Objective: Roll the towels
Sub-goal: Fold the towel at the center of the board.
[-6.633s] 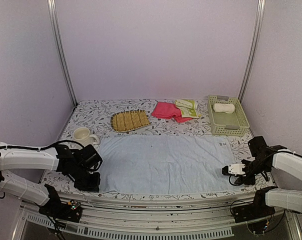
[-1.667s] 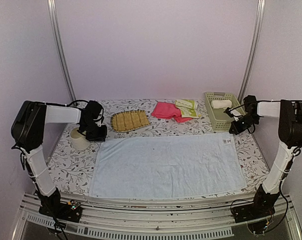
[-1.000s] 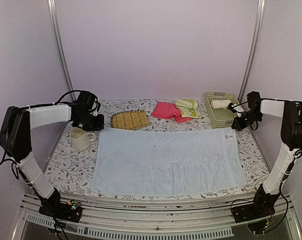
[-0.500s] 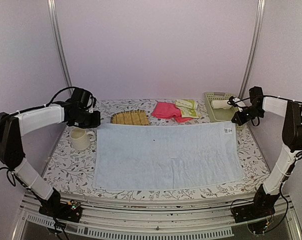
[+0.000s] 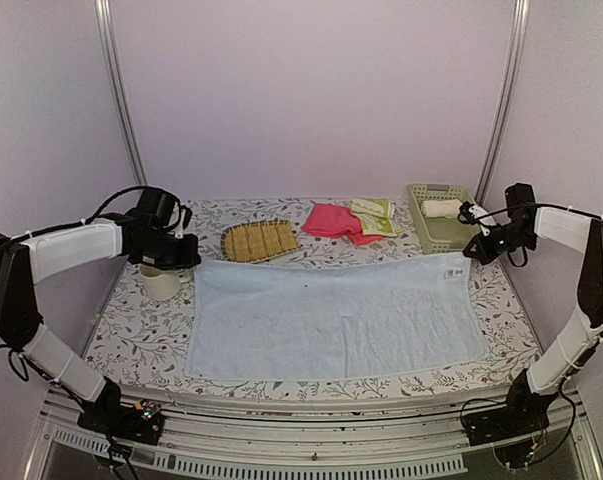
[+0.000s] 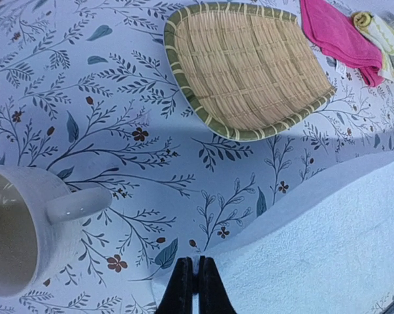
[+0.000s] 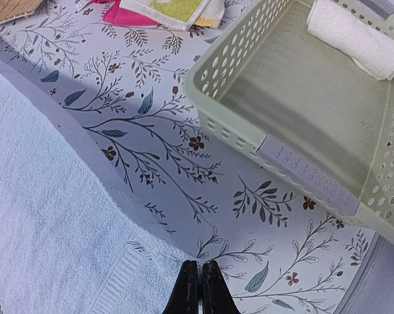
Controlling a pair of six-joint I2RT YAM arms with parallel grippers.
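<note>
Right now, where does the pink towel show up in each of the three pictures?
Top external: pink towel, far centre, right of the woven mat.
Left wrist: pink towel, top right corner.
Right wrist: pink towel, top edge left of centre, mostly cut off.
Shared landmark: the yellow-green towel lying against it in all three.

From high behind the arm bases, the overhead camera looks forward and down over the whole bench [image 5: 141, 330] to the back wall. Each wrist camera hangs close over the far side, looking down past its own tips: the left pincer [image 6: 193, 288] near the woven mat [image 6: 246, 69], the right pincer [image 7: 201, 288] near the basket [image 7: 232, 85]. All three views share the big towel [image 5: 331, 315].
</note>
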